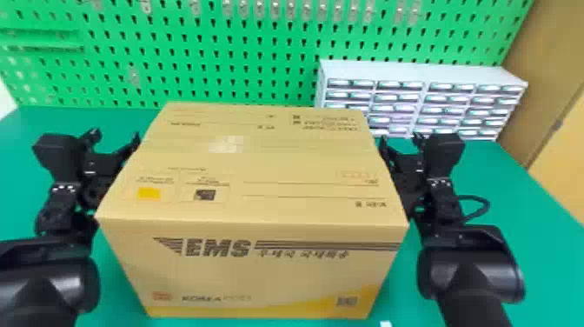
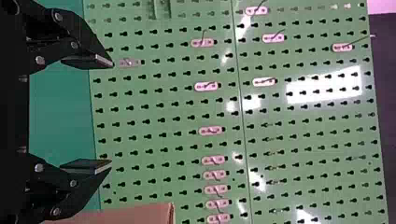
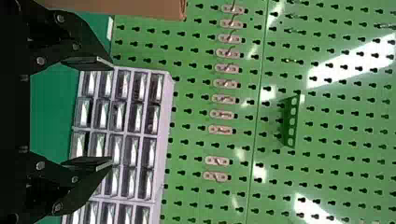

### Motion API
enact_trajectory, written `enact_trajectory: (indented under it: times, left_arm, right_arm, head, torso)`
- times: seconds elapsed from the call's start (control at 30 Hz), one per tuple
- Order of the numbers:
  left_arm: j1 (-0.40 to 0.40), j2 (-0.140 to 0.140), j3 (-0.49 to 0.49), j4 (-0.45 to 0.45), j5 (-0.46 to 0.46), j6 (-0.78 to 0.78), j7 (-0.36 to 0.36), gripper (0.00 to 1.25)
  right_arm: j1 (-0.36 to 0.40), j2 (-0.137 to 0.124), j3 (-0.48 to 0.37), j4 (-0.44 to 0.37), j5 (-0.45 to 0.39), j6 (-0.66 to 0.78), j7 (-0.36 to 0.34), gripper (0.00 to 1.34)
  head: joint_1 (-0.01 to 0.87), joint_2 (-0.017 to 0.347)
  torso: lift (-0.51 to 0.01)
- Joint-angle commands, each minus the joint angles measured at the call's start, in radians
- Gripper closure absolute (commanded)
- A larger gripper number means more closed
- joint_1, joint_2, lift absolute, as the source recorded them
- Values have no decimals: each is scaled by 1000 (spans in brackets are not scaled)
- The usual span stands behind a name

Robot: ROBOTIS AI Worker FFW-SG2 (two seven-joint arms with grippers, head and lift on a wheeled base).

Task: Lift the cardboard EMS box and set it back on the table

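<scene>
The box is upright over the table, between the left gripper and right gripper, both spread. Even, matched pressure from left and right should keep it level; a slack side risks slipping.

From up on the robot's head, one camera faces forward and down over the near side of the cardboard EMS box, taking in the table and the green pegboard at the far side. The two wrist cameras sit lower and look forward, turned on their sides, each close behind its own end effector: the left end effector and the right end effector. All three views share the pegboard, some table and part of the box; the head and right wrist views share the drawer cabinet, far right.
</scene>
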Motion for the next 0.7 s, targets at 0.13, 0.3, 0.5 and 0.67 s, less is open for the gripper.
enact_trajectory:
  times: [0.13,0.3,0.5,0.67]
  left_arm:
    - [-3,-12,-37,-2,0,0,10,492]
    - [-3,-14,-49,-2,2,0,10,492]
    - [-3,-14,-55,-4,2,0,10,492]
    - [-3,-14,-52,-4,3,0,10,492]
  right_arm:
    - [-2,1,15,2,-5,1,-6,533]
    - [-4,1,19,2,-12,1,-7,533]
    - [-4,1,19,5,-24,1,-7,533]
    - [-5,1,22,6,-24,1,-7,533]
  head:
    - [678,-15]
    - [678,-15]
    - [678,-15]
    - [678,-15]
  torso:
    - [-93]
    - [-93]
    - [-93]
    - [-93]
